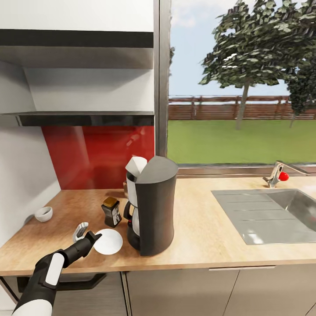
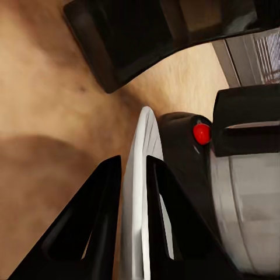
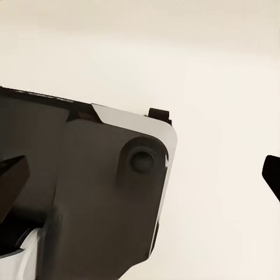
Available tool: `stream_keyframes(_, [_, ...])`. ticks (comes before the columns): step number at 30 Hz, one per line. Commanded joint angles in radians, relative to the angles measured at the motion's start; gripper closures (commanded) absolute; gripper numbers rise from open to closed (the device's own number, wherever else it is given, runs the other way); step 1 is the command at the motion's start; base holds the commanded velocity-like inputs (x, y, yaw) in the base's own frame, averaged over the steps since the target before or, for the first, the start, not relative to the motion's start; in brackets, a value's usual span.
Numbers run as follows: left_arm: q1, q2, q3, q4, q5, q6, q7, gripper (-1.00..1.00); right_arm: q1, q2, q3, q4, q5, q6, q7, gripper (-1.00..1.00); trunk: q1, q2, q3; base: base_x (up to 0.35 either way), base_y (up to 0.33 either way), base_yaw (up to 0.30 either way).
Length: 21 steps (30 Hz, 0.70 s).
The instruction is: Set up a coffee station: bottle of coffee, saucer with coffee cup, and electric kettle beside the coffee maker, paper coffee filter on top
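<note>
From my head I saw, left to right on the table (image 1: 210,219): the coffee cup (image 1: 43,213), my left gripper (image 1: 95,239) at the saucer (image 1: 109,241), the bottle of coffee (image 1: 111,211), then the coffee maker (image 1: 151,206) close beside the saucer, and the sink (image 1: 272,215). My left wrist showed my fingers (image 2: 102,216) pinching the saucer's rim edge-on. The bottle's label blurred, unreadable. My right fingers' state I could not tell.

No text can be read; the label on the bottle of coffee (image 1: 111,212) is blurred
</note>
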<state>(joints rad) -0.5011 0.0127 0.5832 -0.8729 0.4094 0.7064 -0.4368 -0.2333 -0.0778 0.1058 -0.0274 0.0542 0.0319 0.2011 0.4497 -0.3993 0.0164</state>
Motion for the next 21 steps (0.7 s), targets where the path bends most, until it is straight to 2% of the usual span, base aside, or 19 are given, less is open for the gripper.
stream_keyframes(1, [-0.001,0.0,0.003,0.0,0.002,0.006,-0.002,1.0,0.0,0.0,0.005,-0.002,0.006,0.003,0.003,-1.0,0.0,-0.001,0.0,0.005,0.0,0.0])
stream_keyframes(21, [-0.002,-0.005,0.004,0.0,0.002,0.003,-0.002,1.0,0.0,0.0,0.005,-0.002,0.006,0.003,0.003,-1.0,0.0,-0.001,0.0,0.0,0.0,0.0])
